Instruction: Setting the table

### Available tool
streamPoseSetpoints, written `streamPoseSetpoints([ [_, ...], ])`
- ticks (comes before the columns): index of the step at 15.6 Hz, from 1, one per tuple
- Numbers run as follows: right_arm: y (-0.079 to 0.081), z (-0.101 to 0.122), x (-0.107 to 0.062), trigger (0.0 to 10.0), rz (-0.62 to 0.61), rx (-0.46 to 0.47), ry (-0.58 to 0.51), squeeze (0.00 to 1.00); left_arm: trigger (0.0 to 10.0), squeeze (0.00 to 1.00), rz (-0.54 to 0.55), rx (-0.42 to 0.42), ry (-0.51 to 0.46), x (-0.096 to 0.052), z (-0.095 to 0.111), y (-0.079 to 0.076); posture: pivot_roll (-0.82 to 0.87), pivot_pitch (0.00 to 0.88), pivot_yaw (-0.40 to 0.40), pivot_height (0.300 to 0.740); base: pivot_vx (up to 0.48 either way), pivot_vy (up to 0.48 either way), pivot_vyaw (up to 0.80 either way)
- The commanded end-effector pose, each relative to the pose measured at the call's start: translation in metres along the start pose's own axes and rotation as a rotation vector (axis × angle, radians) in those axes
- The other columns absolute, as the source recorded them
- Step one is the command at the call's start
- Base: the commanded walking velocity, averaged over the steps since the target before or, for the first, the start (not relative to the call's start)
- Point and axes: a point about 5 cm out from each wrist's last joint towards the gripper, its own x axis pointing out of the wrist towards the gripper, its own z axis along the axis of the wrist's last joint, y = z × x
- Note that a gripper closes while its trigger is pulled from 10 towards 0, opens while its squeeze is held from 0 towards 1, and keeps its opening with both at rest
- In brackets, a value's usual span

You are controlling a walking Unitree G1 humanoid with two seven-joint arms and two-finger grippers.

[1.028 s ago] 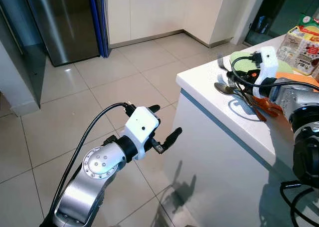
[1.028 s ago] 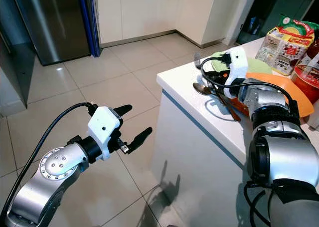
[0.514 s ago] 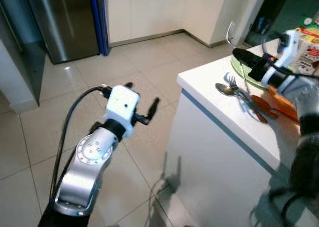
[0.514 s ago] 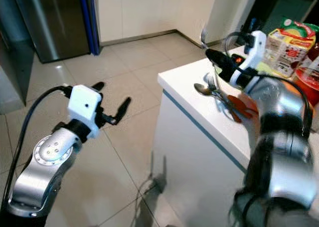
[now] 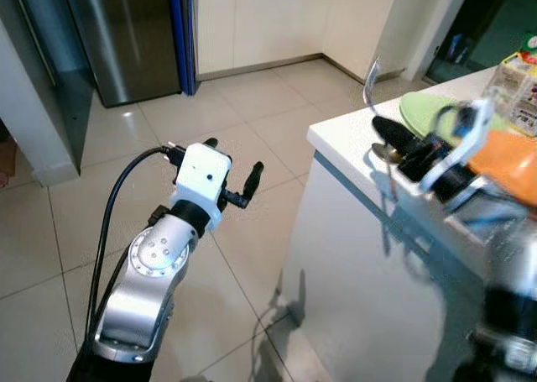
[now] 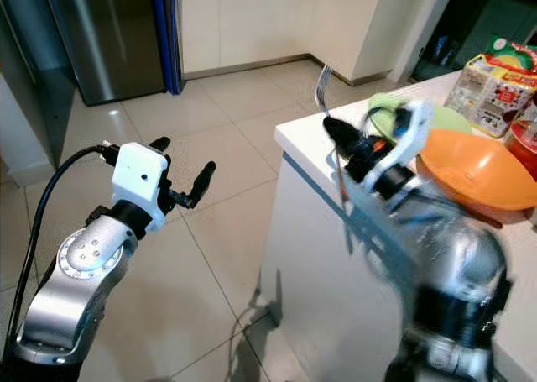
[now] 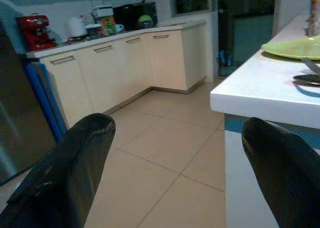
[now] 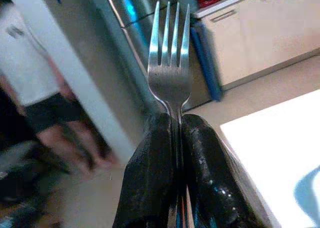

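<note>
The fork (image 8: 170, 67) is pinched upright by the right gripper (image 8: 172, 138) above the counter (image 6: 312, 159) edge; it should be lowered level beside the green plate (image 5: 424, 109). The left gripper (image 5: 231, 172) is held wide.

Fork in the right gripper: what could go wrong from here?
1. The right gripper pinches the fork by its thin neck alone, so it could pivot or slip mid-swing.
2. The arm is motion-blurred beside the orange bowl and green plate, so it may clip them.
3. A person stands nearby, tines raised.
</note>
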Motion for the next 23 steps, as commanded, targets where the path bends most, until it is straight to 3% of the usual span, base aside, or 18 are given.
streamPoseSetpoints([
  [1,0.004,0.008,-0.003,10.0,-0.045,-0.099,-0.042,0.00,10.0,0.00,0.006,0.034,0.004,0.002,-0.001,0.001,0.00,0.000,-0.074,0.740,0.000,0.000,0.00],
  [3,0.014,0.001,-0.013,10.0,-0.125,-0.189,-0.047,0.00,10.0,0.00,0.015,0.044,0.014,-0.001,-0.004,0.005,-0.03,0.000,-0.044,0.740,0.000,0.000,0.00],
  [6,0.019,-0.009,-0.023,10.0,-0.238,-0.159,-0.091,0.00,10.0,0.00,0.014,0.055,0.005,0.003,0.001,0.006,0.00,0.000,-0.052,0.740,0.000,0.000,0.00],
  [8,0.017,-0.021,-0.017,10.0,-0.266,-0.193,-0.061,0.00,10.0,0.00,-0.002,0.068,0.015,-0.002,0.001,0.003,0.02,0.000,-0.066,0.740,-0.120,0.000,0.00],
  [14,0.026,-0.038,-0.012,10.0,-0.292,-0.308,0.050,0.00,10.0,0.00,0.014,0.098,0.037,-0.009,-0.004,0.010,0.02,0.000,-0.081,0.740,-0.284,0.000,0.00],
  [18,0.028,-0.034,-0.017,10.0,-0.327,-0.312,0.002,0.00,10.0,0.00,-0.017,0.090,0.016,0.000,0.000,0.007,-0.01,0.000,-0.049,0.740,-0.288,0.000,0.00],
  [23,0.026,-0.033,-0.020,10.0,-0.343,-0.330,-0.015,0.00,10.0,0.00,-0.044,0.090,0.018,-0.001,0.000,0.003,-0.01,0.000,-0.038,0.740,-0.264,0.000,0.00],
])
